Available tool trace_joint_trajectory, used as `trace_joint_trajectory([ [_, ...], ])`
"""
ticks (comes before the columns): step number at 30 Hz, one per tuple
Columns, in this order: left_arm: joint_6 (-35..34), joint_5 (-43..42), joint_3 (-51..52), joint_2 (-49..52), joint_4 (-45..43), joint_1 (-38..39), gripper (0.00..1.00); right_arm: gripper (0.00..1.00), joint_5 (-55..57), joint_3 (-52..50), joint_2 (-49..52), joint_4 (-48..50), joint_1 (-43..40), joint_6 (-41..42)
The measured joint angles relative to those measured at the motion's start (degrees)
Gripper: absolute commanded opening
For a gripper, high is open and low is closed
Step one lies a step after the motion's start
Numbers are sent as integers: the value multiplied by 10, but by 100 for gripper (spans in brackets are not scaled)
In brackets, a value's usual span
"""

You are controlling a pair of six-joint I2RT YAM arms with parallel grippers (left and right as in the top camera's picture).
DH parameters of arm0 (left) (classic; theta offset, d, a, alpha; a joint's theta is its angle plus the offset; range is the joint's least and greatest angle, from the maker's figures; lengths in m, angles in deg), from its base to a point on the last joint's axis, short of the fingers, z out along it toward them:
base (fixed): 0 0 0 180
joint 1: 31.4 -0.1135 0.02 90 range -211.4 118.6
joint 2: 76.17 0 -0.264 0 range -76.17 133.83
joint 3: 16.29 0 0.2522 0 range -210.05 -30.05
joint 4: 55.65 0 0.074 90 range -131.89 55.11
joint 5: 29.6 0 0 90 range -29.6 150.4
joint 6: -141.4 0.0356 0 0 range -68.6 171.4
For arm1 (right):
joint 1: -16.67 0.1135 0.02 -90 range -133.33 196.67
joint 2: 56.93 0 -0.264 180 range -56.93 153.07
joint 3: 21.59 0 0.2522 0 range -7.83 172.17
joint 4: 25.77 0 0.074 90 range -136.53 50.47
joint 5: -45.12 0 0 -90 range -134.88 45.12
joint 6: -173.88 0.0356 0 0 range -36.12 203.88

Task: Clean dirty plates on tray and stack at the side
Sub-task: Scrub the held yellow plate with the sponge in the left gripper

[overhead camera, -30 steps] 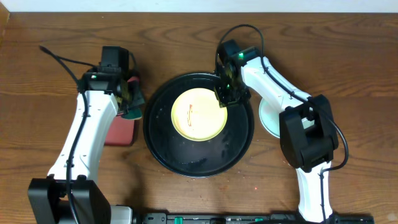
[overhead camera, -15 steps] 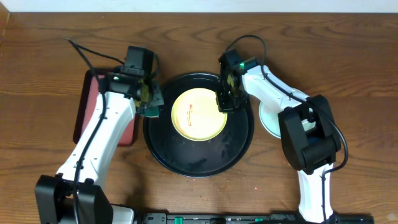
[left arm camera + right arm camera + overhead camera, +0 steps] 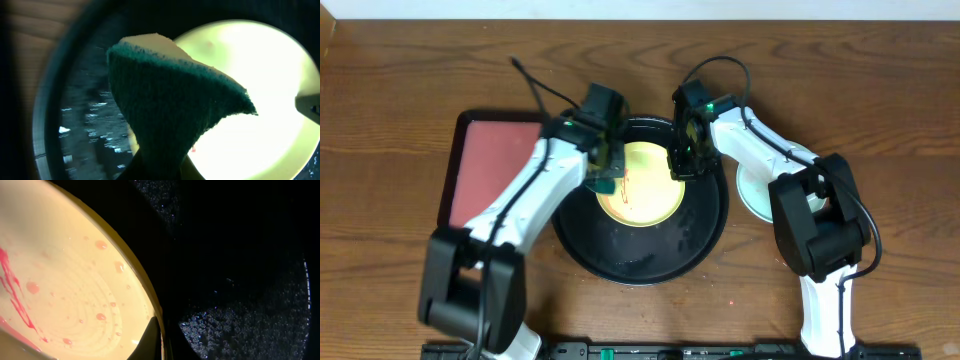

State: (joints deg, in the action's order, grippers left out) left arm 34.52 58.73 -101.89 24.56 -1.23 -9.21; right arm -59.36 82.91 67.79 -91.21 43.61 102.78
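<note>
Yellow plate [image 3: 648, 190]: is lying flat inside the black tray [image 3: 620, 268], toward its far half, with bare glossy tray floor showing on the near side.
Red smears [image 3: 626, 186]: are running in thin streaks across the plate's left half; the right wrist view is showing them with scattered droplets [image 3: 15, 287].
Left claw [image 3: 606, 166]: is clenching a green scouring sponge [image 3: 608, 184] and hanging over the plate's left rim.
Sponge, left wrist view [image 3: 170, 105]: is showing its green scrub face folded into a wedge with a pale backing behind; whether it is touching the plate cannot be told.
Right claw [image 3: 682, 160]: is pinching the yellow plate's right rim, its jaws closed down on the thin edge.
Pale blue-white plate [image 3: 748, 195]: is resting on the tabletop [image 3: 400, 80] just right of the black tray, partly hidden under the right arm; how many are stacked there cannot be told.
Pink tray [image 3: 490, 165]: is sitting left of the black tray, dark-rimmed, with the left arm crossing its near right corner.
</note>
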Motion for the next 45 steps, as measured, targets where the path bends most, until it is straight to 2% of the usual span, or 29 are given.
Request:
trace_joint_trajectory([
  [12, -72, -36, 0, 89, -7, 31, 8, 1, 0, -1, -1, 0, 0, 0],
  [21, -33, -133, 0, 93, -69, 35, 7, 1, 0, -2, -1, 0, 0, 0],
  [24, -28, -115, 0, 93, -85, 35, 7, 1, 0, -2, -1, 0, 0, 0],
  [27, -43, -50, 0, 93, -84, 36, 7, 1, 0, -2, -1, -1, 0, 0],
  [31, -72, 28, 0, 93, -44, 36, 8, 1, 0, -2, -1, -1, 0, 0],
  [34, -77, 38, 0, 93, -16, 36, 7, 1, 1, -2, -1, -1, 0, 0],
  [37, -68, 15, 0, 93, 5, 36, 7, 1, 2, -2, -1, -1, 0, 0],
  [40, -36, -61, 0, 93, 16, 35, 7, 1, 2, -2, -1, -1, 0, 0],
  [45, -8, -167, 0, 93, -23, 37, 8, 1, 2, -2, -1, -1, 0, 0],
])
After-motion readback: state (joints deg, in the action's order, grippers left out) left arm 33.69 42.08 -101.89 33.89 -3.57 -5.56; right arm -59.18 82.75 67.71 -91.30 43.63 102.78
